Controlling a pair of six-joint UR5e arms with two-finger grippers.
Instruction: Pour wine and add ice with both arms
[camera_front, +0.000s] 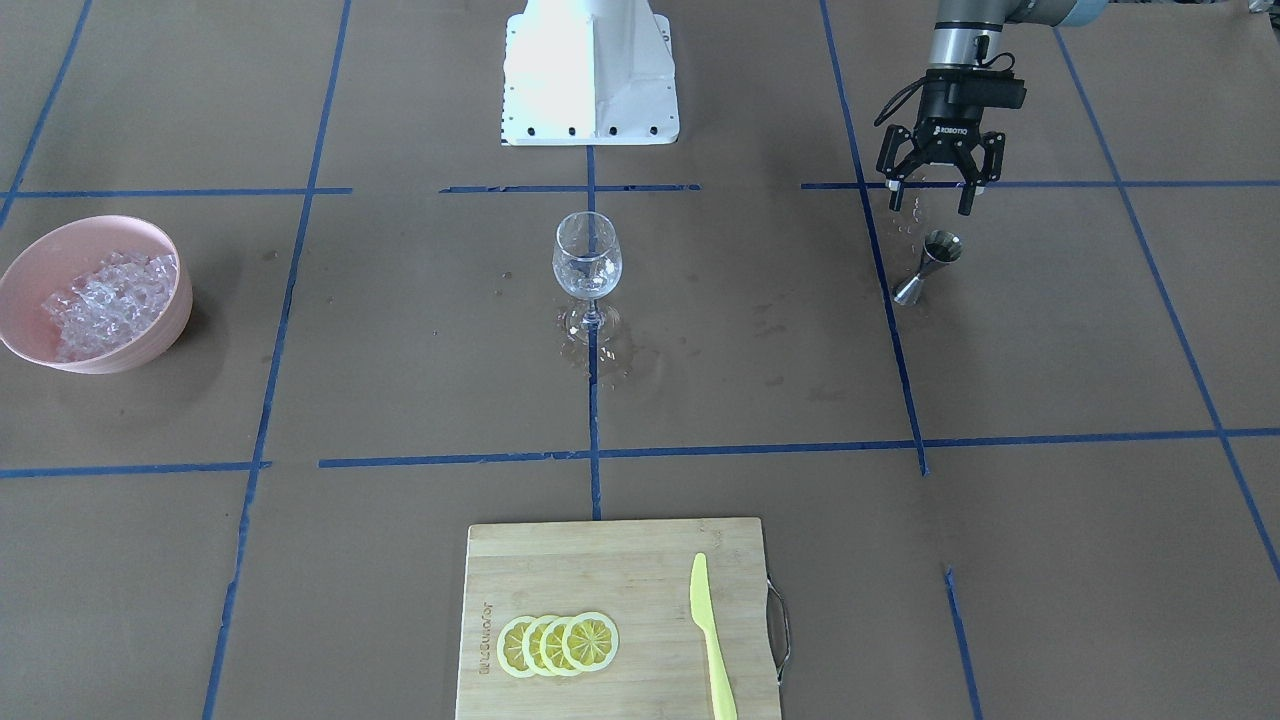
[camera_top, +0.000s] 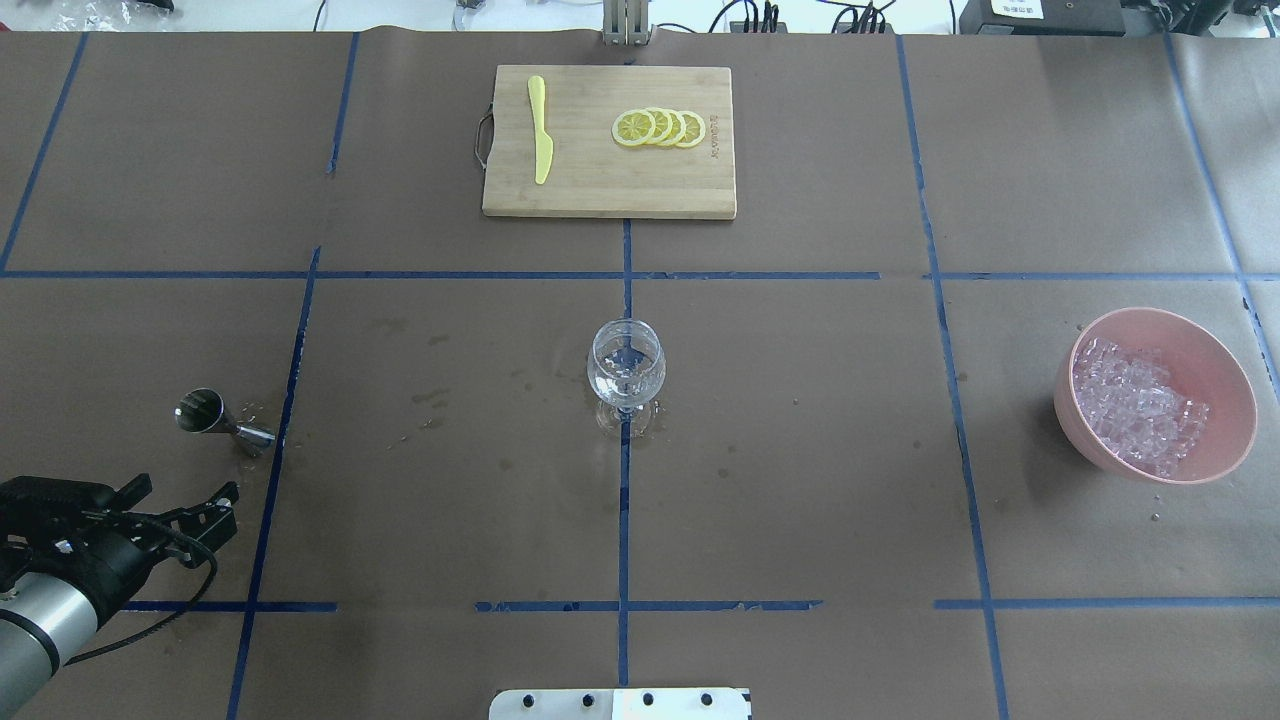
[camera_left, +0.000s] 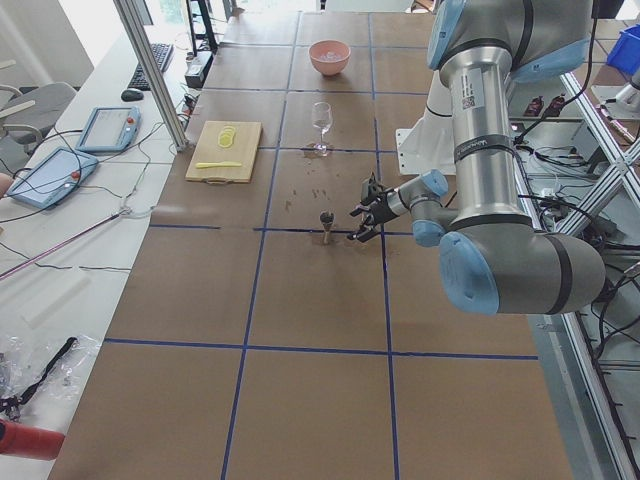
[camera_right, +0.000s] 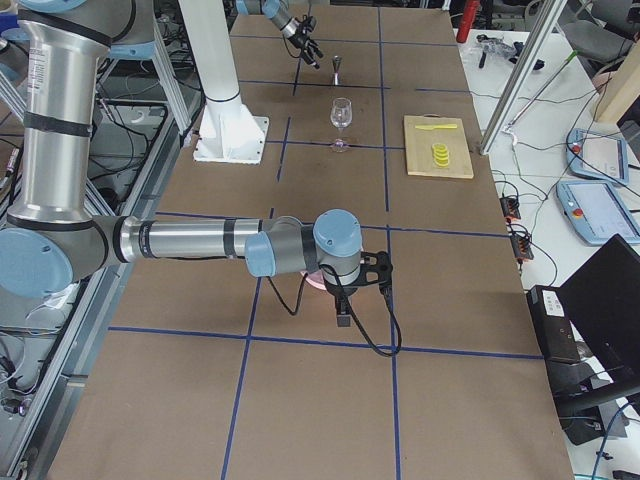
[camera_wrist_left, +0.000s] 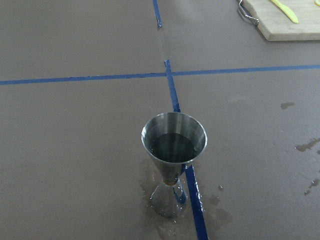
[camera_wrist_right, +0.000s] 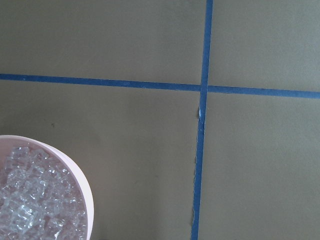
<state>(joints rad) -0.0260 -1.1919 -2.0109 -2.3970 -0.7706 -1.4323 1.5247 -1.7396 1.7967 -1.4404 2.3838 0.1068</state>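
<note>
Left claw (camera_front: 932, 195), fingers spread and empty, hangs near a steel jigger (camera_front: 928, 266) on the bench (camera_front: 1000, 520); the right claw is open too.

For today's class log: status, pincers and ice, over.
Left pincer open near steel hourglass jigger. Right pincer by pink bowl of clear ice cubes, open. Nothing blocks clear wine glass.
</note>
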